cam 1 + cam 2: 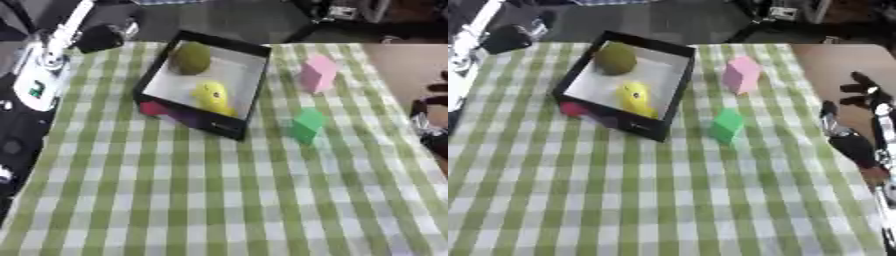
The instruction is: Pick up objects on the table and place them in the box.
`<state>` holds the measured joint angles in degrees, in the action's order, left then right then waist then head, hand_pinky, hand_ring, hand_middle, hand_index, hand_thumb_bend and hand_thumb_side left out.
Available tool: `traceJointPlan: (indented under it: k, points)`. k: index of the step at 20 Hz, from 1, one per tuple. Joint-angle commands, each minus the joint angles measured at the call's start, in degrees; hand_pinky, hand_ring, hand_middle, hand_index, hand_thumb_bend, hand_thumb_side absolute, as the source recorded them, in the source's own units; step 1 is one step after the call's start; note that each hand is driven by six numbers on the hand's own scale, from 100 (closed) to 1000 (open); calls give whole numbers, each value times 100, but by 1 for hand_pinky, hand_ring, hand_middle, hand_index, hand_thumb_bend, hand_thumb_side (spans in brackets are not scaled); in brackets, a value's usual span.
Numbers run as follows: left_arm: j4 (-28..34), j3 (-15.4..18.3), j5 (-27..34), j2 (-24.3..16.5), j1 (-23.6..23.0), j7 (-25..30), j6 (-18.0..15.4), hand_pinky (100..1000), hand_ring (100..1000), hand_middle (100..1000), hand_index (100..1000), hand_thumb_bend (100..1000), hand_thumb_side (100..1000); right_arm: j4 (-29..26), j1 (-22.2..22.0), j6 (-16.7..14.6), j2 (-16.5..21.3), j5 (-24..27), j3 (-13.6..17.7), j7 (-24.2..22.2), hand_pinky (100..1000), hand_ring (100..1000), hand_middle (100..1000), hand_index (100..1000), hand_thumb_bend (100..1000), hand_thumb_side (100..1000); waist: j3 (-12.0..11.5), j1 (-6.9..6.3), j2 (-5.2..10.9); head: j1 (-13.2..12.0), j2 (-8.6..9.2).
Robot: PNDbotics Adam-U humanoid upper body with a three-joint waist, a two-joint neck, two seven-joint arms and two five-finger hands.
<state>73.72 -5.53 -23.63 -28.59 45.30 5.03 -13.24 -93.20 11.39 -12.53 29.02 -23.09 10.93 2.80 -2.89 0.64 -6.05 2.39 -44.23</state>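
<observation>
My right hand (pixel 859 135) hangs spread at the table's right edge; green block (pixel 728 125) and pink block (pixel 741 74) lie outside the box (pixel 677 95)

Red thing (pixel 152 108) on outside of box's front wall, shape unclear. Right hand (pixel 852 142) cut off by edge, fingers too blurry.

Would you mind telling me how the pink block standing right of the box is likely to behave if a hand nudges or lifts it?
The pink block is about as tall as wide, so a push would probably slide it rather than tip it. Its flat faces suggest it won't roll. It looks rigid, likely keeping shape when gripped.
</observation>
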Motion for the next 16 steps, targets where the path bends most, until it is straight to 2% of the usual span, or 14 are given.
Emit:
traceJointPlan:
  k: [1,4,7,10,12,16]
  points:
    - [1090,213,1027,-500,-431,123,272,686,669,685,899,334,803,237,474,-26,897,144,-128,-119,843,736,786,958,183,470,-63,59,87,85,11]
    - [1765,467,1366,-502,-1207,206,420,674,655,671,901,306,836,870,1242,-85,1485,444,-443,-462,849,778,809,962,190,473,-221,55,64,289,11]
    - [2157,765,1495,-217,-1863,190,579,656,625,638,895,286,856,1787,2201,-164,1724,472,-812,-1010,861,818,838,968,205,490,-376,67,38,457,11]
    - [2391,945,1566,87,-2314,174,713,649,617,627,897,269,889,2866,3079,-207,1534,109,-981,-1472,878,862,880,974,219,514,-543,105,-5,634,11]
    - [2565,1032,1609,356,-2547,209,748,644,608,617,897,267,898,3715,3630,-140,1302,-314,-918,-1576,880,866,883,974,214,522,-669,110,-38,760,11]
    - [2843,1112,1702,976,-2861,282,852,638,600,607,898,270,921,5198,4285,127,1002,-963,-576,-1089,888,877,891,971,211,537,-982,131,-111,1096,11]
